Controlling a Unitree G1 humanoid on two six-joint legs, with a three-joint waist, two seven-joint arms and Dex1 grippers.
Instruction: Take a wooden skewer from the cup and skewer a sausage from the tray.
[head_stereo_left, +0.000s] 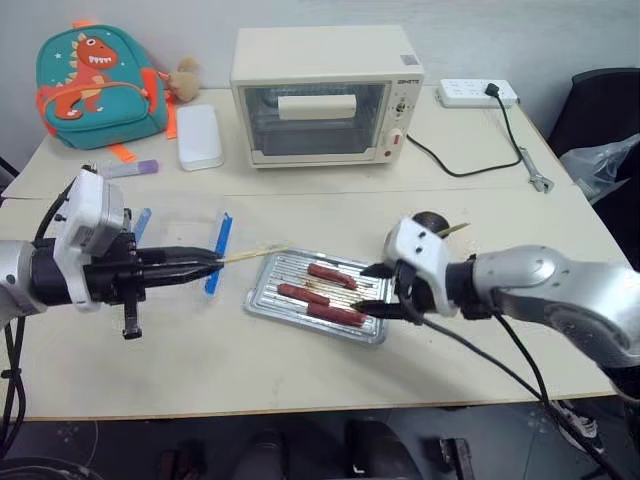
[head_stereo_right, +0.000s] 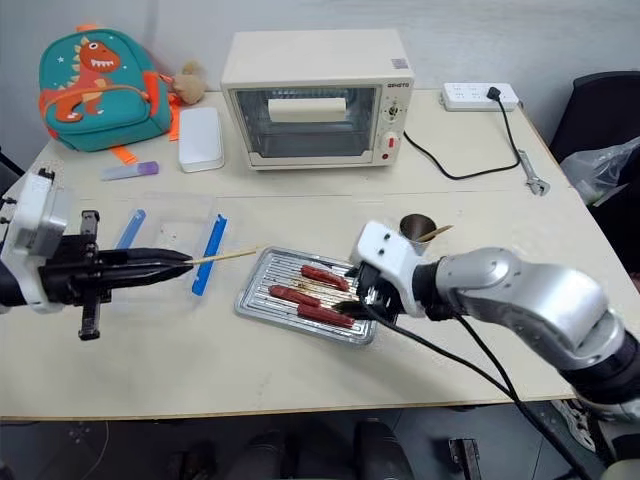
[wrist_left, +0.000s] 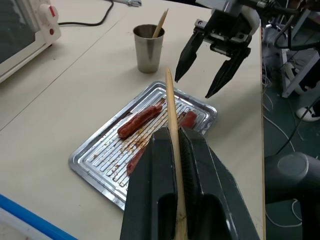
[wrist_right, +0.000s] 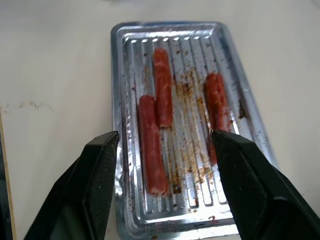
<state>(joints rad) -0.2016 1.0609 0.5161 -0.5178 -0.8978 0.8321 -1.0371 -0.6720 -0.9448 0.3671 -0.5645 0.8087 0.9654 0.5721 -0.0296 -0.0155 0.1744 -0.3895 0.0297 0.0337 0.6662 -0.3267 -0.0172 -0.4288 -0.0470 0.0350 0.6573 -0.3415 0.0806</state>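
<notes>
My left gripper (head_stereo_left: 205, 264), reaching level from the frame's left, has its jaws clamped on the thin wooden skewer (head_stereo_left: 252, 254), tip toward the ribbed silver tray (head_stereo_left: 262, 296). My right gripper (wrist_right: 162, 145) spreads its jaws over three glossy sausages (wrist_right: 151, 145). The cup (wrist_left: 149, 48) stands behind the tray on the bench (head_stereo_left: 150, 360).

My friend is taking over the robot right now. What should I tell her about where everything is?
Left gripper: shut on a wooden skewer, its tip aimed toward the tray.
Right gripper: open, empty, hanging over the tray's near end.
Three sausages lie loose in the tray, none pierced.
The cup stands beyond the tray with another stick in it.
Done: skewer taken from the cup.
Left: probably steady a sausage, then push the skewer through it.
</notes>
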